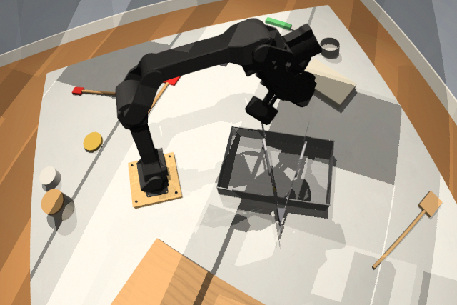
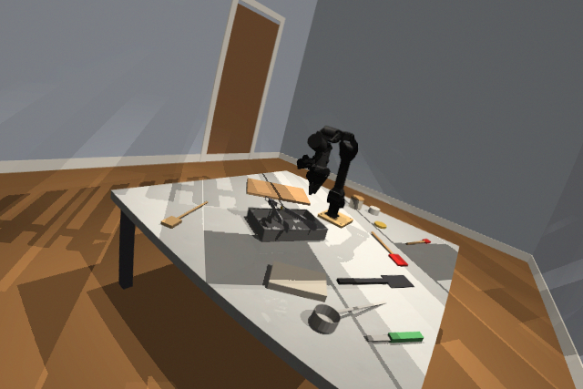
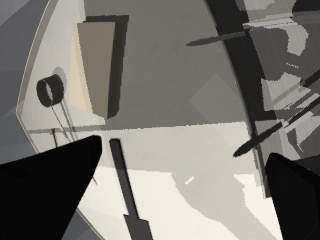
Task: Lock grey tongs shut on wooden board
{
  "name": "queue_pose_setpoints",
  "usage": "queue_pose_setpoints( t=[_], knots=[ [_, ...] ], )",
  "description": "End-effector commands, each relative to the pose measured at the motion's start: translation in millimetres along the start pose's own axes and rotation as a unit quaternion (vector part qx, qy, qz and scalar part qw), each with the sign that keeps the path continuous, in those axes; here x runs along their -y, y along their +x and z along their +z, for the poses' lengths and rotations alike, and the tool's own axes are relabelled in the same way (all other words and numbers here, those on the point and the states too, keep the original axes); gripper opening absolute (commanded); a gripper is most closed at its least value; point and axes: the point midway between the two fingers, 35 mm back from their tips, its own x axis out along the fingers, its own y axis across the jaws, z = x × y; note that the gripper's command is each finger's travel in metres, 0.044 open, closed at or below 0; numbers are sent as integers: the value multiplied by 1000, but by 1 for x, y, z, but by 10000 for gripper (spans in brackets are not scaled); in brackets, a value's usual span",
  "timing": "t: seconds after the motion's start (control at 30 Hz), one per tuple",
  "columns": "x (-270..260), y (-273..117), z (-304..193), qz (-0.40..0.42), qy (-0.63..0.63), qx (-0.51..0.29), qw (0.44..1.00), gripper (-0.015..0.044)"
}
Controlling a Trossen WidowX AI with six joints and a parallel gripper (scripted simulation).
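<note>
Grey tongs (image 1: 273, 182) (image 2: 274, 202) (image 3: 250, 146) lay spread across roasting tin (image 1: 273, 198) (image 2: 294, 235) (image 3: 235, 55), inward from bench (image 1: 191, 117) (image 2: 226, 252) (image 3: 150, 150) edges, free ends towards beige block (image 1: 333, 89) (image 2: 299, 281) (image 3: 97, 65), likely propped on rims for gripping. Gripper (image 1: 278, 98) (image 2: 314, 189) (image 3: 187, 154) stood wide, holding nothing, near those ends, probably lined up for grasp. Wooden board (image 1: 158, 268) (image 2: 278, 190), nearer opposite bench edge, awaited locked tongs. Tip-up squeeze seemed needed first. No brands, labels or writing legible.

white table (image 1: 199, 113) (image 2: 226, 252) (image 3: 150, 150) | roasting tin (image 1: 273, 202) (image 2: 294, 234) (image 3: 248, 82), wooden board (image 1: 177, 276) (image 2: 278, 190), black spatula (image 2: 397, 281) (image 3: 122, 175), green-handled tool (image 1: 278, 23) (image 2: 405, 336)
</note>
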Motion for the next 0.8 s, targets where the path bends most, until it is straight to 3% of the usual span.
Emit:
queue_pose_setpoints(
  t=[0.0, 0.23, 0.77],
  knots=[
    [52, 23, 48, -83, 200, 25, 976, 440],
    [134, 40, 98, -181, 463, 79, 864, 440],
    [143, 38, 96, -185, 469, 81, 860, 440]
  ],
)
